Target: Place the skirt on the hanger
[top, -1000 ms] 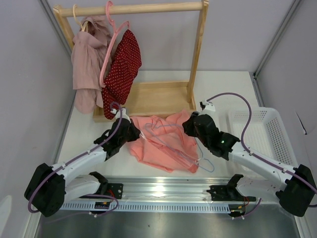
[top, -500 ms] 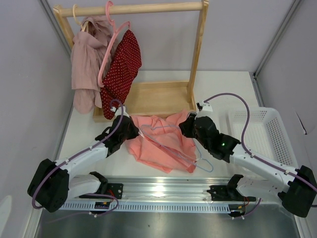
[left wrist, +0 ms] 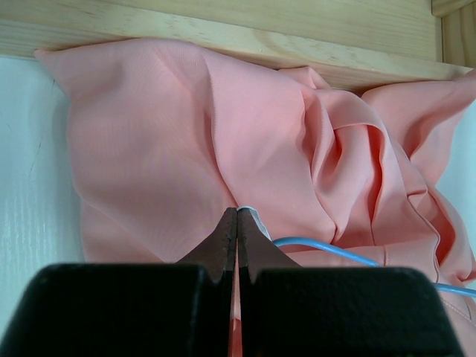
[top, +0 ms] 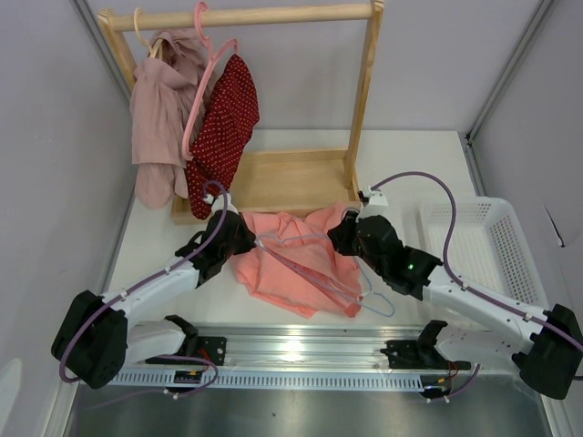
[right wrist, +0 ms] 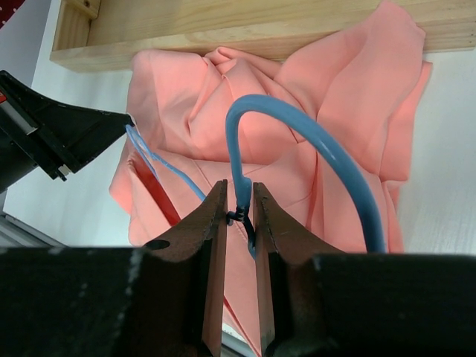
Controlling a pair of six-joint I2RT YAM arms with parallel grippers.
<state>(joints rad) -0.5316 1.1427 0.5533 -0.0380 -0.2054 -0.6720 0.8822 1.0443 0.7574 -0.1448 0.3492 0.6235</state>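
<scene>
The salmon-pink skirt (top: 291,264) lies crumpled on the table against the wooden rack base; it fills the left wrist view (left wrist: 186,134) and the right wrist view (right wrist: 335,111). The light-blue wire hanger (top: 305,267) lies across it, its hook towards the far right. My left gripper (top: 250,238) is shut at the skirt's left edge, its tips (left wrist: 237,212) pinching the hanger's shoulder end (left wrist: 320,244). My right gripper (top: 339,232) is shut (right wrist: 239,201) on the hanger's twisted neck, and the hook (right wrist: 327,152) loops up over the jaws.
A wooden rack (top: 364,91) with a tray base (top: 291,177) stands behind the skirt. It carries a mauve-pink garment (top: 159,118) and a red dotted garment (top: 223,127) on a pink hanger (top: 205,73). A white basket (top: 478,241) stands at the right.
The right gripper has shifted slightly to the left, carrying the hanger with it over the skirt. The skirt's left edge has bunched a little.
</scene>
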